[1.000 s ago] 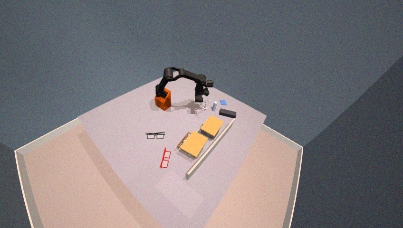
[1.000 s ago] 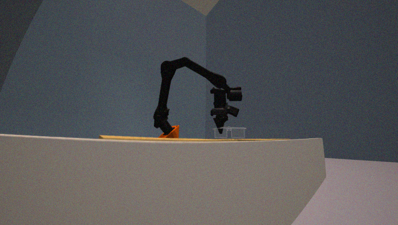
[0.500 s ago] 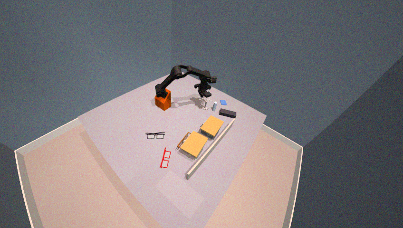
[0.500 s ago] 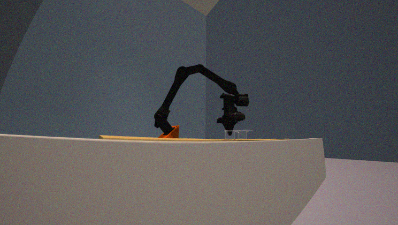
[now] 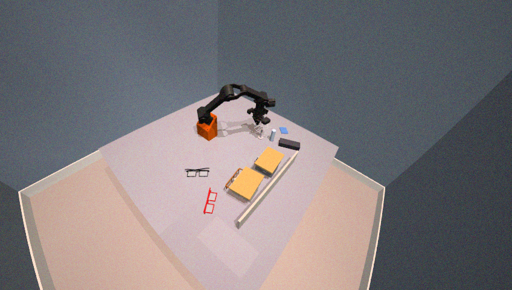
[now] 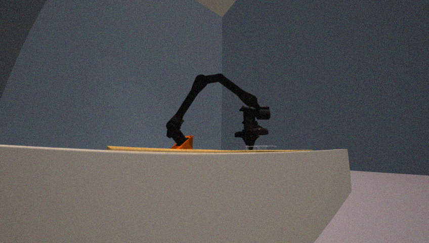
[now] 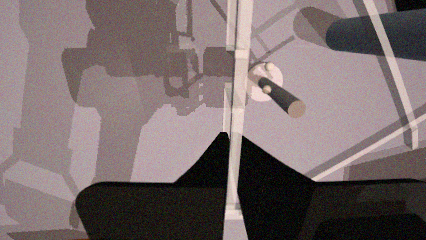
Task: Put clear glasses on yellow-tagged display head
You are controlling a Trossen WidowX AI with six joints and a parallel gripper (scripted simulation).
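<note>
My gripper (image 5: pixel 257 124) (image 6: pixel 250 149) (image 7: pixel 228 139) points down, shut on the rim of the clear glasses (image 7: pixel 242 30) above the table. Their thin temples stretch to the right in the wrist view. In the top view they show only as faint pale lines. Two blocks with orange-yellow tops, a nearer one (image 5: pixel 246 183) and a farther one (image 5: pixel 269 160), stand in front of the glasses and may be the display heads. Brown glasses (image 5: pixel 227 185) sit at the nearer block's left side. No yellow tag can be made out.
Just below the held glasses stand a small post on a round base (image 5: pixel 261 136) (image 7: pixel 282 97) and a light-blue cylinder (image 5: pixel 273 135) (image 7: pixel 380 35). A dark box (image 5: pixel 289 144), blue square (image 5: pixel 284 130), long pale rail (image 5: pixel 267 188), black glasses and red glasses (image 5: pixel 207 200) lie around.
</note>
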